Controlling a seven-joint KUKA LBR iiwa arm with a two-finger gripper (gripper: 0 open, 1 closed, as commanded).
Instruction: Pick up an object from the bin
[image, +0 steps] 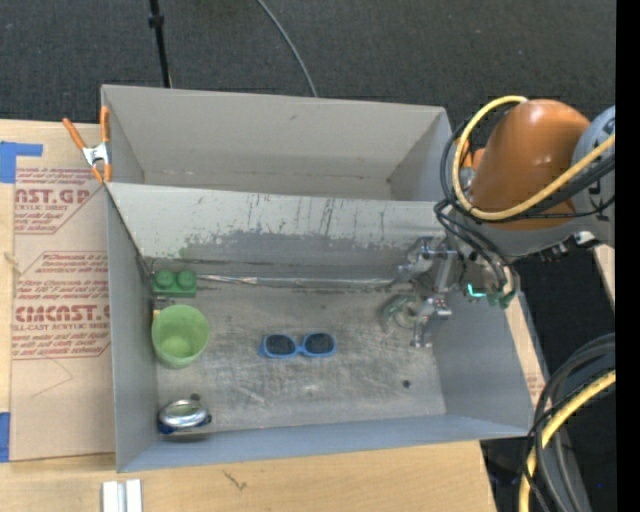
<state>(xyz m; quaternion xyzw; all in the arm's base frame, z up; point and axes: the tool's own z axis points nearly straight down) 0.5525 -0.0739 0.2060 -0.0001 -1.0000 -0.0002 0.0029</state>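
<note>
- Gripper (415, 322) is low over the right side of the bin (270, 140), with a pale, see-through round object right at its fingers.
- From my feed I can't tell if it's open or clamped, there's too much metal bunched together down there. As far as I can see it isn't carrying anything.
- The next closest candidate is the blue piece (298, 346), two ovals joined side by side. It lies flat mid-floor, left of the gripper and a bit nearer, close but not touching.
- Everything else is well off to the left. The green brick (174, 283) is at the far-left of the floor, the green cup (180, 333) sits just near of it, and a shiny silver thing (184, 418) is in the near-left corner.
- I'd call this the approach step, no pick made yet.
- Next move, my guess: line up on the see-through round object at the fingers, then get a hold.
</note>
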